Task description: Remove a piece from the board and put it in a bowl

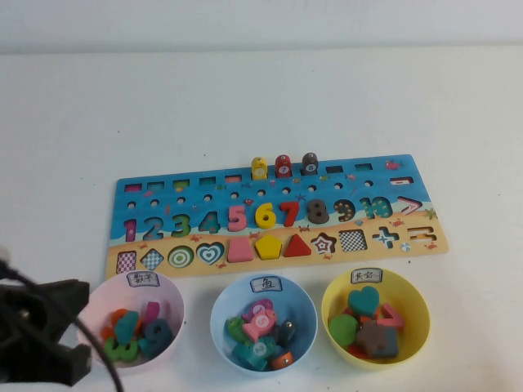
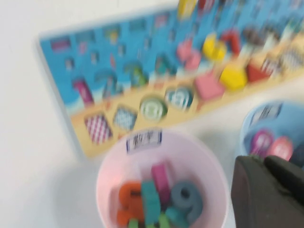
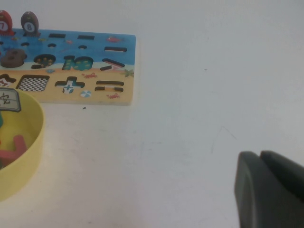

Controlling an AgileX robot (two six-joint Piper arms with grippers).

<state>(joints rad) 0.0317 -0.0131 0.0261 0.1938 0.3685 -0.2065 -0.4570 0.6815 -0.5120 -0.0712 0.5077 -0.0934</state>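
Step in hand: by my reading the pick is over; the teal number 4 (image 1: pixel 209 221) is out of its slot on the puzzle board (image 1: pixel 131 189), between the green 3 (image 1: pixel 181 223) and the pink 5 (image 1: pixel 237 217).
Left gripper: the left gripper (image 1: pixel 49 331) hangs at the near left corner of the table, just beside the pale pink bowl (image 1: pixel 173 296); its fingers look closed together in its wrist view, with nothing between them.
Right gripper: the right gripper (image 3: pixel 270 190) is out of the high view; its own camera shows it over bare table, well apart from the board's right end, fingers pressed together and empty.
Target bowl: the pink bowl stands just in front of the board's left end, already holding several number pieces, its white tag (image 1: pixel 142 278) on the far rim.
Other bowls: a light blue bowl (image 1: pixel 222 302) and a yellow bowl (image 1: pixel 415 304) stand to its right.
Next move calls for: probably the left arm drawing back out of view, with nothing more picked.
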